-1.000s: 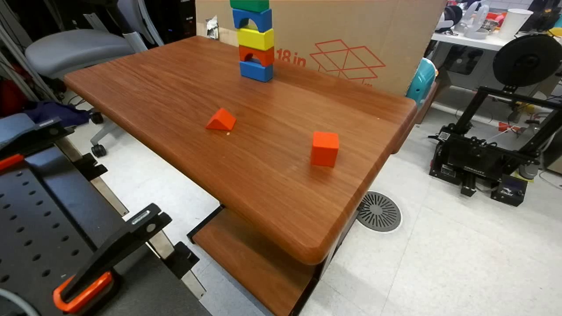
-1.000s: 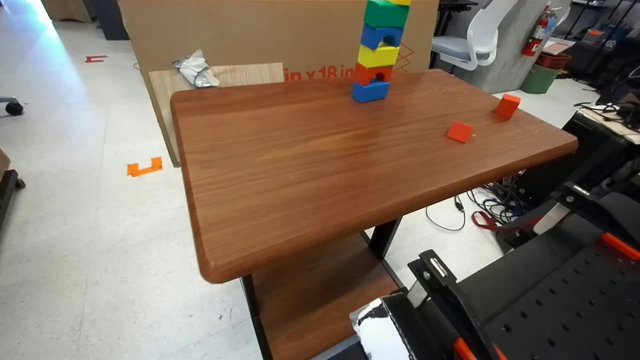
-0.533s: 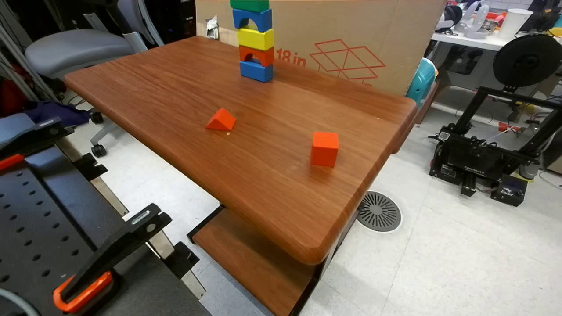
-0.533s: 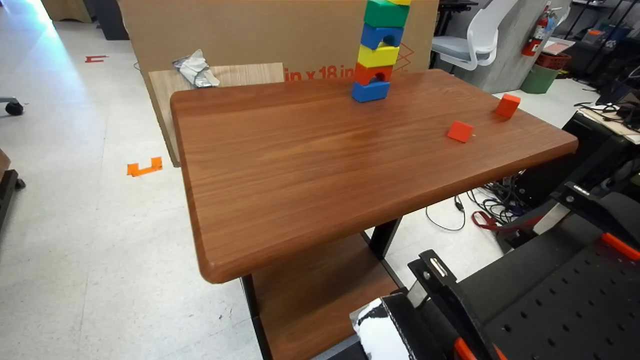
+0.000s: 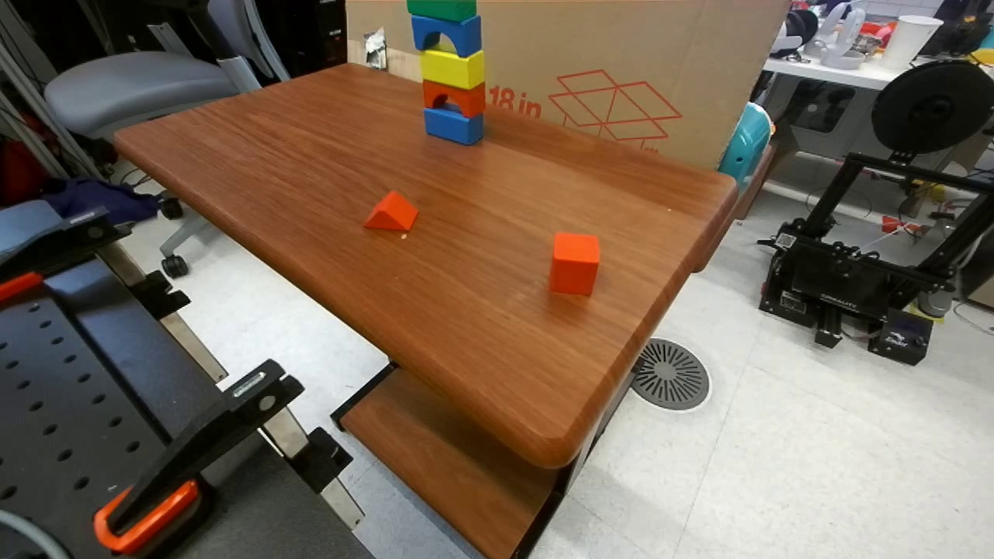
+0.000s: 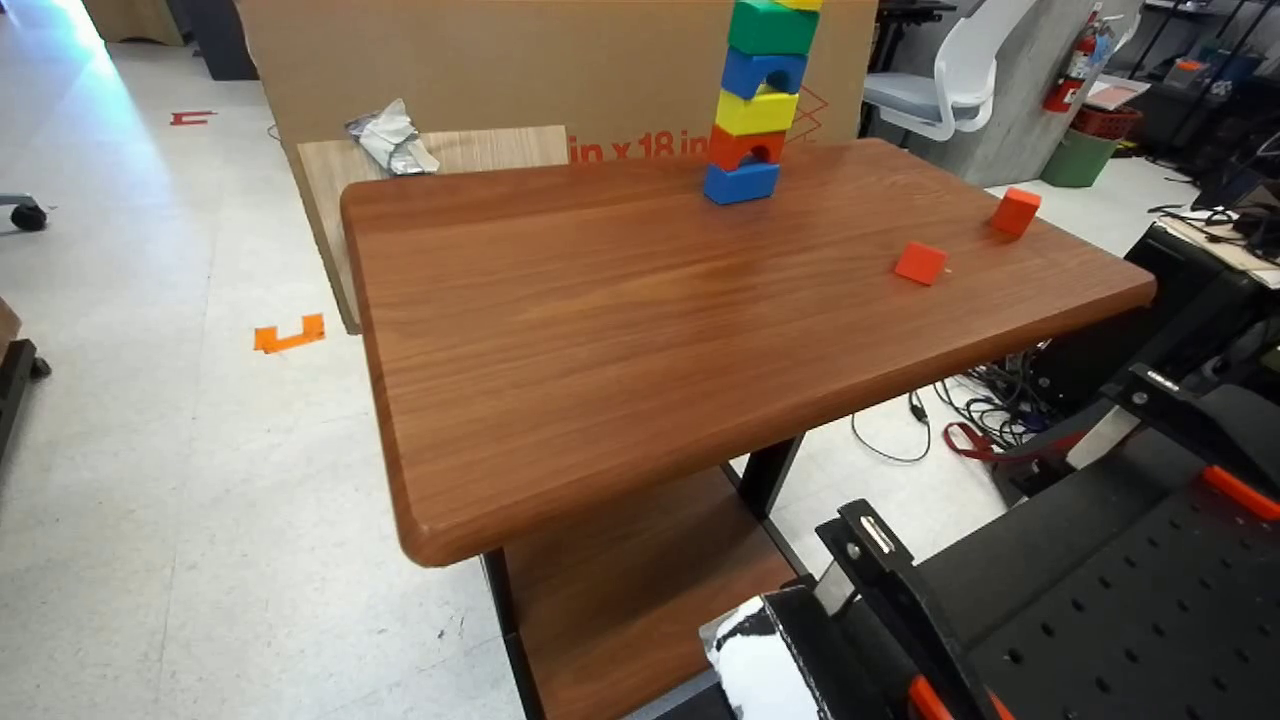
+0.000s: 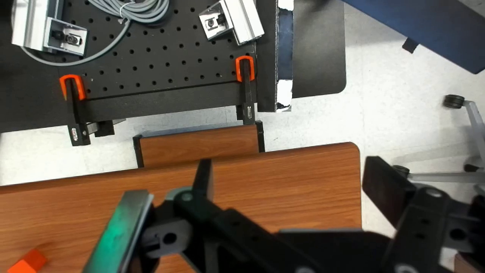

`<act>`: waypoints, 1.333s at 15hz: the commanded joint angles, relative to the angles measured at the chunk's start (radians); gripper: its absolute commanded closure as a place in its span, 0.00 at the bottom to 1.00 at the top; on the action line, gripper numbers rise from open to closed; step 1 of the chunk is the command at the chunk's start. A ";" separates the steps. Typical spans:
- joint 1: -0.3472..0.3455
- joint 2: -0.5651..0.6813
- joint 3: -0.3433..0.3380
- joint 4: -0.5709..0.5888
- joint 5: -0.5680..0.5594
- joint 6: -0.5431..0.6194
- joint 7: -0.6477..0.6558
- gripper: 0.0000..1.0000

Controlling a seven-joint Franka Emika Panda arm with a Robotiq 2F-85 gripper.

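Note:
My gripper [image 7: 293, 180] shows only in the wrist view. Its two fingers are wide apart with nothing between them, high above the wooden table [image 7: 280, 189]. A green-tinted surface [image 7: 117, 235] stands by the left finger; I cannot tell whether it is part of the gripper. On the table, an orange triangular block [image 5: 392, 212] and an orange cube [image 5: 575, 264] lie apart; both show in an exterior view, the triangular block [image 6: 920, 263] and the cube [image 6: 1016, 212]. A tower of coloured blocks [image 5: 452, 70], seen only in the exterior views, stands upright, its top cut off.
A black perforated bench [image 7: 163, 68] with orange-handled clamps [image 7: 246, 83] borders the table across a narrow gap. A large cardboard box [image 5: 606, 70] stands behind the tower. An orange block [image 7: 28, 261] is cut off at the wrist view's lower left.

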 commanded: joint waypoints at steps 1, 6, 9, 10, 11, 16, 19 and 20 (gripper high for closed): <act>-0.052 0.035 -0.040 0.020 -0.039 -0.006 -0.022 0.00; -0.173 0.147 -0.140 0.074 -0.129 0.070 -0.042 0.00; -0.221 0.259 -0.183 0.135 -0.173 0.157 -0.048 0.00; -0.228 0.300 -0.196 0.161 -0.181 0.180 -0.064 0.00; -0.234 0.341 -0.208 0.187 -0.185 0.209 -0.075 0.00; -0.257 0.536 -0.255 0.316 -0.198 0.255 -0.101 0.00; -0.268 0.627 -0.279 0.376 -0.197 0.259 -0.140 0.00; -0.273 0.650 -0.286 0.389 -0.194 0.260 -0.150 0.00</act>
